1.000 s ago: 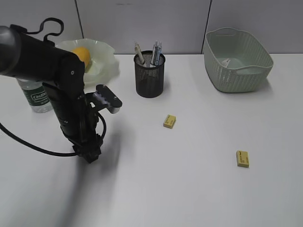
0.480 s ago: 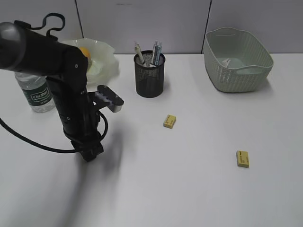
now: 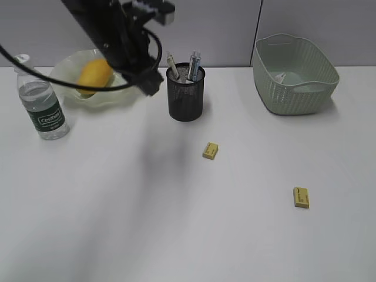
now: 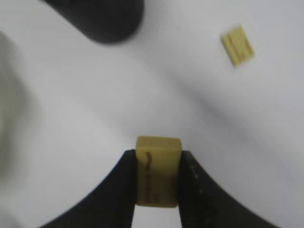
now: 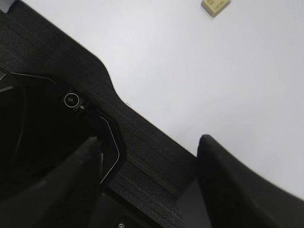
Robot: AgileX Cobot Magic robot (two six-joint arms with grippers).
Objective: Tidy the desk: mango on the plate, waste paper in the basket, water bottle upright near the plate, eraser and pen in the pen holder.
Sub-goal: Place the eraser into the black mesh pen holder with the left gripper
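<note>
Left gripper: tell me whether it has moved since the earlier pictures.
Yes. The left gripper, its jaws shut on a small yellow rectangular eraser, has risen and gone back, from low left of the black wire-mesh pen holder to beside its rim.

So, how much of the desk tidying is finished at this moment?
Done: mango on the plate, water bottle upright beside it, pens in the pen holder, paper in the basket. In hand: the left gripper holds one eraser. Left: two erasers lie on the desk.
</note>
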